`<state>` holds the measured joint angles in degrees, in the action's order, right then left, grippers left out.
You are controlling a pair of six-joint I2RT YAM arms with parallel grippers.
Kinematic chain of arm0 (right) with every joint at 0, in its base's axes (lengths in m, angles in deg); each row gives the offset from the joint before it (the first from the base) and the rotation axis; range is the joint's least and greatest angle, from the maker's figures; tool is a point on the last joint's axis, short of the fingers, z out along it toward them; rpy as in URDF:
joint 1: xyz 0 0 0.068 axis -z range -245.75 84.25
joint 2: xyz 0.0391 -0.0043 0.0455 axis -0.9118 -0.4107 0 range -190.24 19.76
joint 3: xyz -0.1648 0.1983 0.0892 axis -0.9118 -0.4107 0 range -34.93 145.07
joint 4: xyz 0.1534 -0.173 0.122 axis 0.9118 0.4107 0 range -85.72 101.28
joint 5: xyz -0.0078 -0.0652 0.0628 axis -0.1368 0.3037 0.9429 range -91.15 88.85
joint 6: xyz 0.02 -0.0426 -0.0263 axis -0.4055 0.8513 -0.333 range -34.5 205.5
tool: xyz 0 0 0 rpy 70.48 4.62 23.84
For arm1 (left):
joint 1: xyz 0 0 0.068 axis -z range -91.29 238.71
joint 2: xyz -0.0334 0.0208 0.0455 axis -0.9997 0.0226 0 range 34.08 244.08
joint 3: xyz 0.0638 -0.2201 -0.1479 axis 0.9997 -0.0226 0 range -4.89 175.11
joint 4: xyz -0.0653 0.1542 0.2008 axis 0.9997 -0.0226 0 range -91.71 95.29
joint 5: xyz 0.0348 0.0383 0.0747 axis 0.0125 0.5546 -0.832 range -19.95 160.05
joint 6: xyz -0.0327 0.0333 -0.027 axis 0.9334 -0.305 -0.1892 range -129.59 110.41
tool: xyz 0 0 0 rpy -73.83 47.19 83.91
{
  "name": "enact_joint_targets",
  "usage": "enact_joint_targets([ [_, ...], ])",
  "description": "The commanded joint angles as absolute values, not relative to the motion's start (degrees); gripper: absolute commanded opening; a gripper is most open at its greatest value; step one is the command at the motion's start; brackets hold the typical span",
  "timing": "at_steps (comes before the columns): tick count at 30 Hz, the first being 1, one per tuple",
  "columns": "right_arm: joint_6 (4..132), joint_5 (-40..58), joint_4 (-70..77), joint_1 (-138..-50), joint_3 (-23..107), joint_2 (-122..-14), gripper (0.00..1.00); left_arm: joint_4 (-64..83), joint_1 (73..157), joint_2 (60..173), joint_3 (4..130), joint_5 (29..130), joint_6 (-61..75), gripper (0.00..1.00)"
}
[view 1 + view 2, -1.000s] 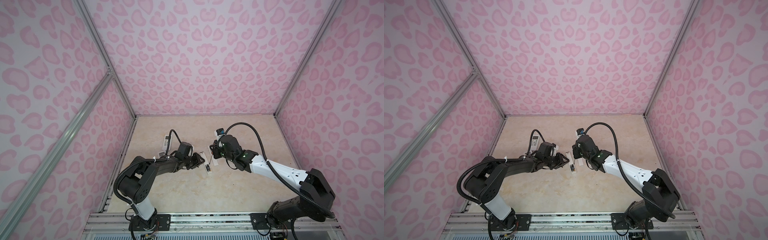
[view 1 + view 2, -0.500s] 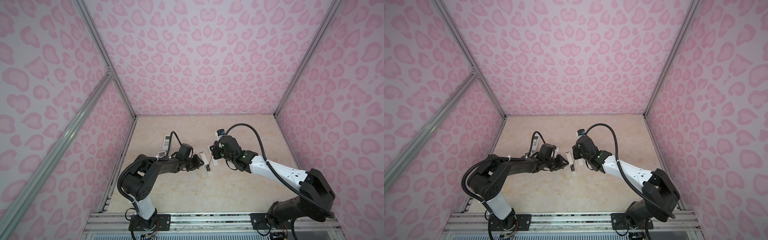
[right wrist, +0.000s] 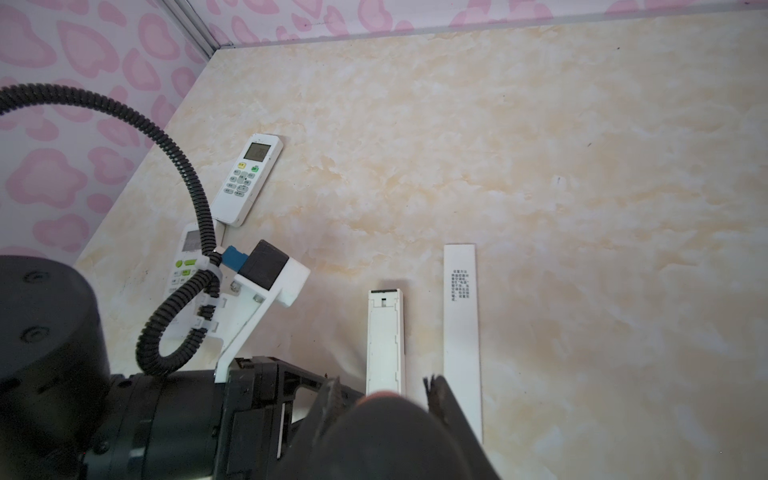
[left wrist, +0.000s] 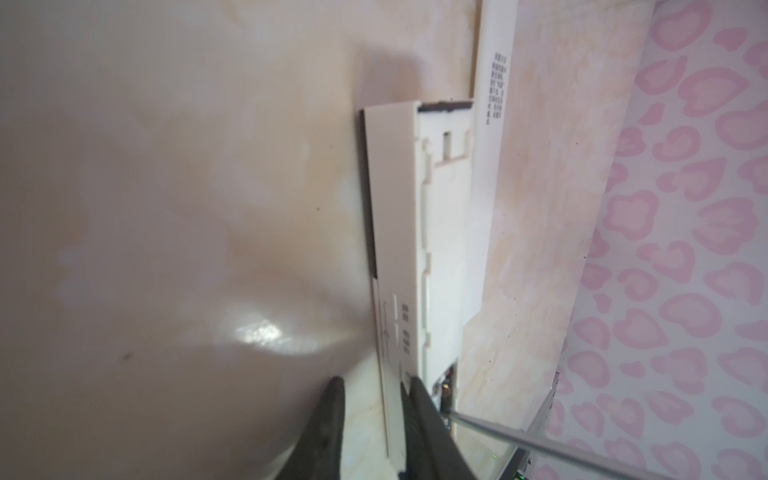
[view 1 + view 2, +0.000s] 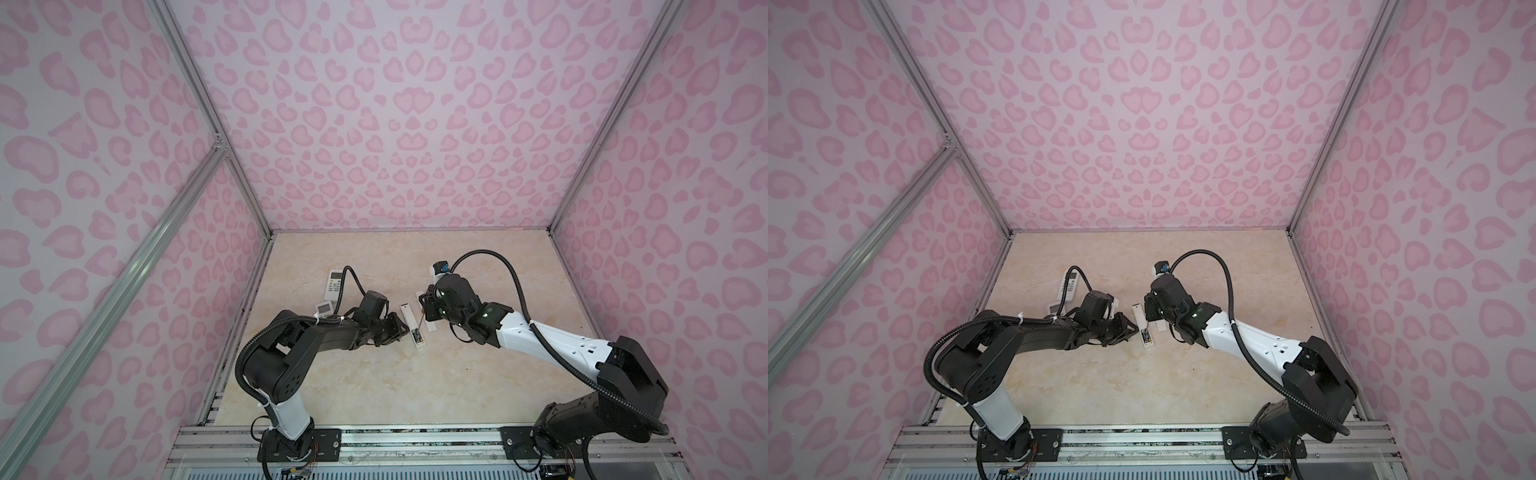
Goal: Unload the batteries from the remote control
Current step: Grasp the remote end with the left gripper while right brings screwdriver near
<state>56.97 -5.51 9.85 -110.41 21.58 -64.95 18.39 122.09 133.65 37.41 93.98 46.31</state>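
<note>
Both top views show the remote control lying open-backed midway on the table, long axis running away from the robot, batteries apparently in its near end. Left wrist view: left gripper is at the remote's left long edge; grip unclear. Right wrist view: right gripper clamps the screwdriver; levering a battery out looks next, needing a steady tip.

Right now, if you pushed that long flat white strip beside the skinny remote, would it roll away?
Probably not: the strip lies flat, so it would likely slide on the glossy table. It looks thin, so it is probably light and a bit bendy. Its low edges may be hard to pinch.
</note>
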Motion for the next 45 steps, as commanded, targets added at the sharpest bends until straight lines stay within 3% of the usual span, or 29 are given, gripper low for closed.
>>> enact_joint_targets([
  [1,56.07,-7.10,10.98,-110.71,21.81,-64.46,0.00,18.95,122.19,131.81,36.98,93.17,46.96,0.29],
  [26,56.15,-6.43,11.47,-110.66,23.43,-67.47,0.00,20.40,122.37,136.04,38.92,92.56,48.10,0.29],
  [45,56.15,-9.27,7.93,-110.84,20.96,-63.56,0.00,21.46,122.63,137.62,38.70,93.50,50.19,0.25],
])
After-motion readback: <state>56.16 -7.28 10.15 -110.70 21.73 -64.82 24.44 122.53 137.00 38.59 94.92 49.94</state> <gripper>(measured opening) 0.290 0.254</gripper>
